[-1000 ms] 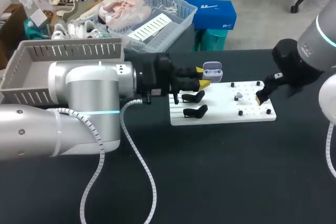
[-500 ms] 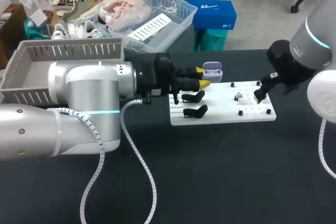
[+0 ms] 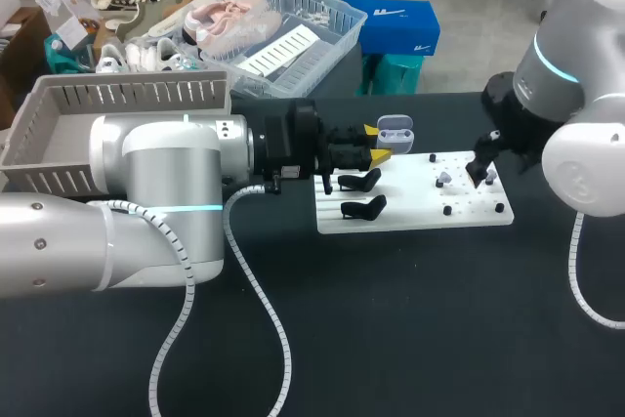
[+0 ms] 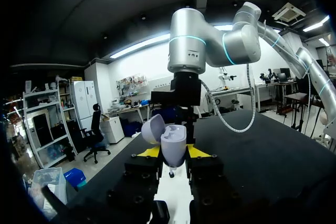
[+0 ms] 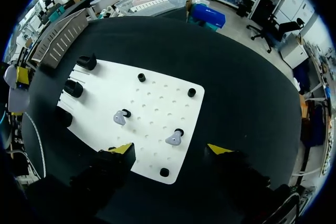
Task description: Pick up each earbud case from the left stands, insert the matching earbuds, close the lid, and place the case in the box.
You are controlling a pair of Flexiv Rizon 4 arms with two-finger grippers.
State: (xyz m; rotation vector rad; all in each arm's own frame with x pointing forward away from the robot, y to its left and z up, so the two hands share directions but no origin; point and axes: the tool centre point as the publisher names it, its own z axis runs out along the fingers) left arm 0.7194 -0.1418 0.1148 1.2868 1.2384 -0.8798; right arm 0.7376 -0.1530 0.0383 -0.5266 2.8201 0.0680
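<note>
The earbud case [image 5: 16, 99] is cut by the right wrist view's rim; overhead, the right gripper [image 3: 479, 173] seemingly hides its tips.

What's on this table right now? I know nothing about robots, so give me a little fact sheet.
left claw: shut on the earbud case, lid open
right claw: open, above the white board
earbuds: two on the board, one and another
stands: black, at the board's left end
box: grey, at the table's left
</note>
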